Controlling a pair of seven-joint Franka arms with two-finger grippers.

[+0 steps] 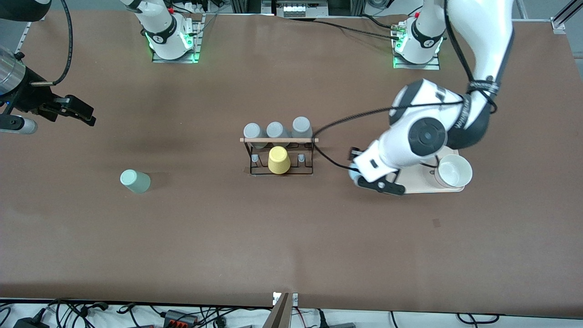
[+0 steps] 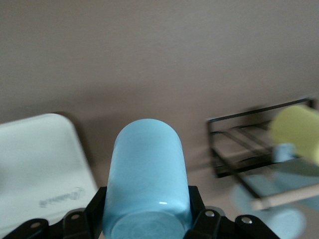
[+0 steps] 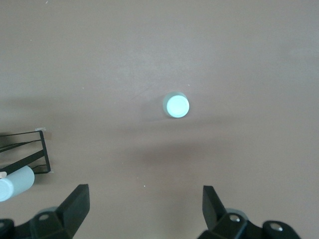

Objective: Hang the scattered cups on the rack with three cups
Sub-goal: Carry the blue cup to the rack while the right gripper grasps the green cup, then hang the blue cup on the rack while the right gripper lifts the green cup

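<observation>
Brown worktop [image 1: 291,246] fills frame. Left gripper [image 1: 371,178], right of centre beside cream tray [image 1: 421,187], clenched on light blue cup [image 2: 147,184]. Right gripper [image 1: 75,110], upper left of frame, spread wide with nothing in it. Rack [image 1: 278,157] at centre, carrying yellow cup [image 1: 278,160] and three grey cups [image 1: 276,132]. Mint cup [image 1: 135,181] at lower left on the worktop, upside down.
</observation>
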